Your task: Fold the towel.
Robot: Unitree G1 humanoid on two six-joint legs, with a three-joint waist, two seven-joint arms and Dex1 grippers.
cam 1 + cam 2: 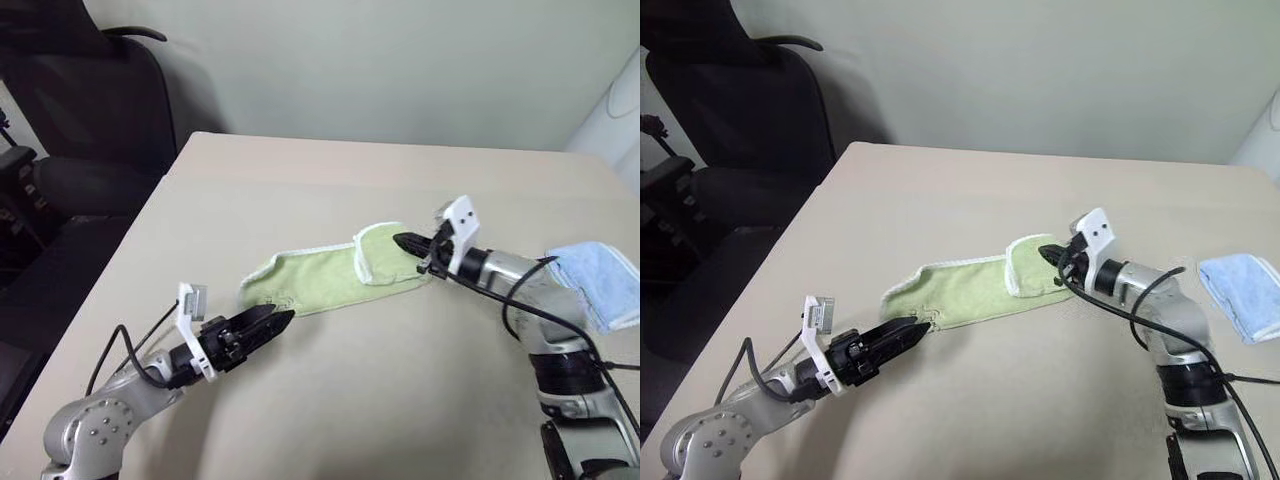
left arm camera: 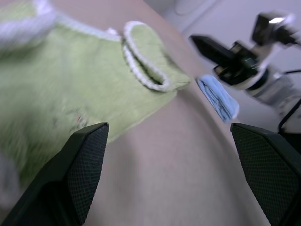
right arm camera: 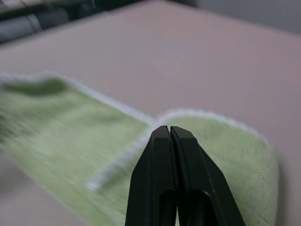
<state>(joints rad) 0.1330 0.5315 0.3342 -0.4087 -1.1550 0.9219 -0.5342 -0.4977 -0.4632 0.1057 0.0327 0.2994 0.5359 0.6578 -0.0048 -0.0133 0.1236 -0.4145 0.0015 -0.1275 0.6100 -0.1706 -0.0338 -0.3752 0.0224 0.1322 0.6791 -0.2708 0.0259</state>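
The light green terry towel (image 1: 330,280), edged in white stitching, lies as a long crumpled strip near the middle of the beige surface (image 1: 300,180), one end turned over into a small rounded flap. The left end effector (image 1: 270,325) reaches level toward the towel's other end, fingers (image 2: 80,165) spread wide and empty. The right end effector (image 1: 405,243), pinched closed on nothing, points at the flap. A folded light blue cloth (image 1: 600,280) rests by the surface's right edge. The far edge stays bare.

Beige table (image 1: 300,180), towel (image 1: 325,280), blue cloth (image 1: 600,280)
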